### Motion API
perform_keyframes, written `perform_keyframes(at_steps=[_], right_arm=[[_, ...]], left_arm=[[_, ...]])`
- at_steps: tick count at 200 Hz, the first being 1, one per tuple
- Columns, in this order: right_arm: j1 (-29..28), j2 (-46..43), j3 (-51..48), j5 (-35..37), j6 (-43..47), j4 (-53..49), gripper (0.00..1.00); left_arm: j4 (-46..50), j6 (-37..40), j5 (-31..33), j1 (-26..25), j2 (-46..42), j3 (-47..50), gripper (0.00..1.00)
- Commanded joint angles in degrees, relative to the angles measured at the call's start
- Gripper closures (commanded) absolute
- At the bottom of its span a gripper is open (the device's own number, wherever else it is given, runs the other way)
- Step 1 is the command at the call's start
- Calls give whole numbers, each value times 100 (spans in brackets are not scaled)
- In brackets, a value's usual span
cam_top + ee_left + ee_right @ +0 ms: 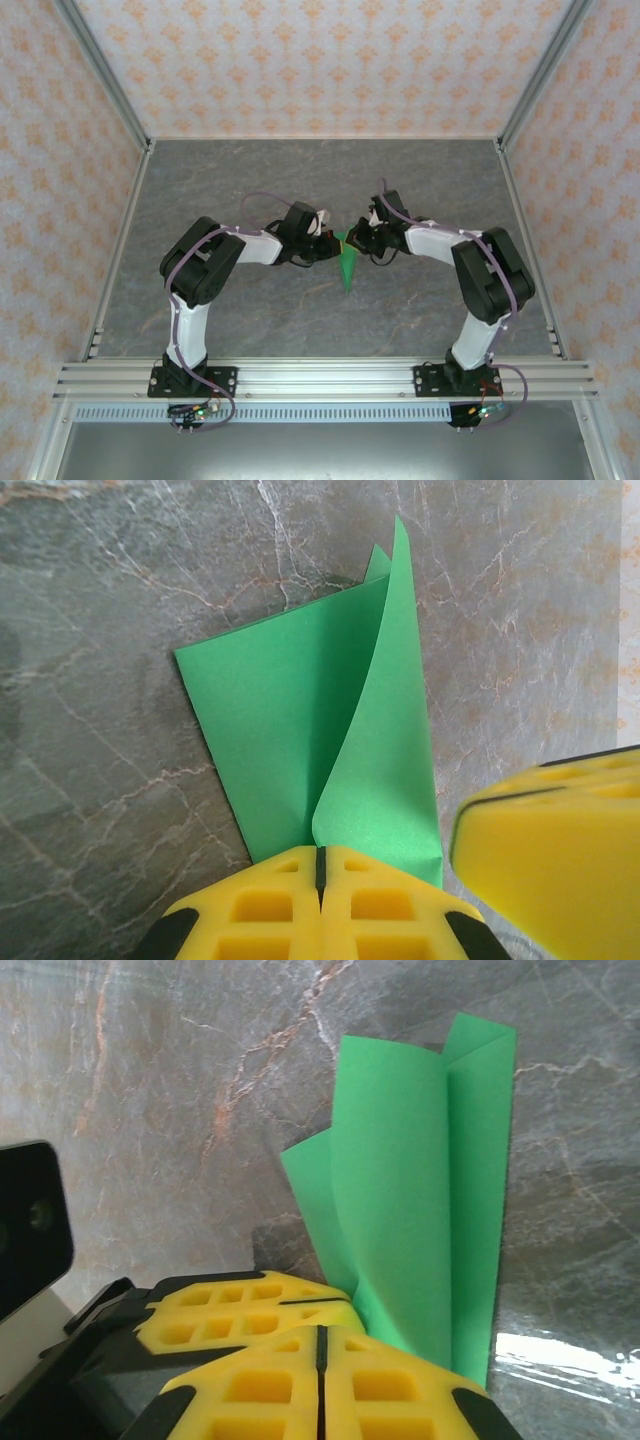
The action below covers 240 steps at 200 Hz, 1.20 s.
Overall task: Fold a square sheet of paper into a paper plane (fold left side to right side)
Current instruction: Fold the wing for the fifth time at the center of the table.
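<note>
Looking down from the top camera, I see both arms reaching inward to meet over the middle of the grey marbled table (300, 180). The bright green square sheet of paper (347, 268) lies there between them, creased into a narrower angular shape.

On the left wrist view, the left gripper (320, 880) has its yellow fingers pressed flat together at the sheet's near edge. One green flap (385, 730) curls up off the layer lying on the table.

On the right wrist view, the right gripper (320, 1370) is likewise closed, tips against the paper (420, 1180). I cannot tell whether either gripper has paper pinched inside. The two grippers sit just beside each other.
</note>
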<state>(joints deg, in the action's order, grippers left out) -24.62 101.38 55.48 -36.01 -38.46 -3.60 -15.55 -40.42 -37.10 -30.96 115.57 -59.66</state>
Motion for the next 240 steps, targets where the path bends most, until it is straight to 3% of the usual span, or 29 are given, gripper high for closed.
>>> perform_keyframes(at_steps=[1,181,240], right_arm=[[-15,246,188,45,91,-26,91],[-15,658,-62,590,418,-481,92],[-14,700,-202,945,493,-912,92]], left_arm=[[483,192,293,73,141,-19,100],[483,81,318,73,5,-2,100],[700,93,452,70,-787,122,74]])
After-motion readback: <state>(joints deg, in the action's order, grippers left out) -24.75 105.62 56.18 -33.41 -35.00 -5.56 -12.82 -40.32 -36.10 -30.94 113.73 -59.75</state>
